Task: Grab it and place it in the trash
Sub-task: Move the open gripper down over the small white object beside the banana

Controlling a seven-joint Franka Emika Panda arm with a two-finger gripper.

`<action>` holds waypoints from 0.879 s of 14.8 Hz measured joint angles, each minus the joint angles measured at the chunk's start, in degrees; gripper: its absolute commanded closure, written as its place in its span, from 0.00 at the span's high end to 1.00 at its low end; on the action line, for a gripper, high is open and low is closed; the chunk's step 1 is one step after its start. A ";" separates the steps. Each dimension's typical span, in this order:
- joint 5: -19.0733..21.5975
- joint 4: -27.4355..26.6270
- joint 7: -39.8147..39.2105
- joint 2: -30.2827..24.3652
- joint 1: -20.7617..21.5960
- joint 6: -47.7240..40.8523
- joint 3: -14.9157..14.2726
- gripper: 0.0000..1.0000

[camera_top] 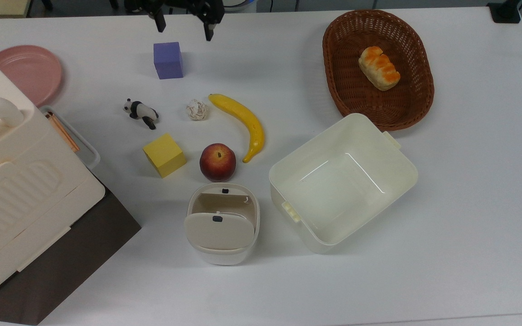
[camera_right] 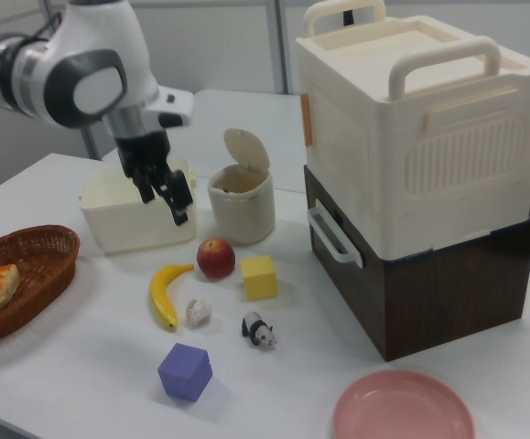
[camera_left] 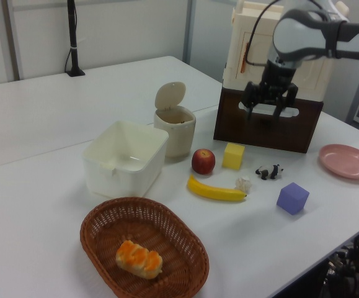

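The small crumpled white paper ball [camera_top: 196,110] lies on the white table between the panda figurine [camera_top: 141,112] and the banana [camera_top: 243,124]; it also shows as the ball [camera_left: 243,184] and the ball [camera_right: 198,312]. The trash, a cream rounded bin [camera_top: 221,224] with its flap lid tilted up, stands in front of the apple [camera_top: 217,161], also seen as the bin [camera_left: 175,129] and the bin [camera_right: 242,203]. My gripper [camera_top: 184,26] hangs open and empty in the air, beside the purple cube [camera_top: 168,60] and well apart from the ball; it is also visible as the gripper [camera_left: 267,112] and the gripper [camera_right: 164,203].
A yellow cube [camera_top: 164,155] sits left of the apple. A square cream tub [camera_top: 288,213] stands right of the bin, with a wicker basket [camera_top: 419,95] holding bread behind it. A big cream box with handles [camera_top: 16,181] and a pink plate [camera_top: 27,72] occupy the top view's left.
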 measured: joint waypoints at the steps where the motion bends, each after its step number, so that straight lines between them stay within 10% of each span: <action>1: -0.09 -0.92 0.00 0.02 -0.08 0.54 -0.67 1.00; 13: -1.73 -6.61 4.45 6.70 -0.04 11.33 -2.07 1.00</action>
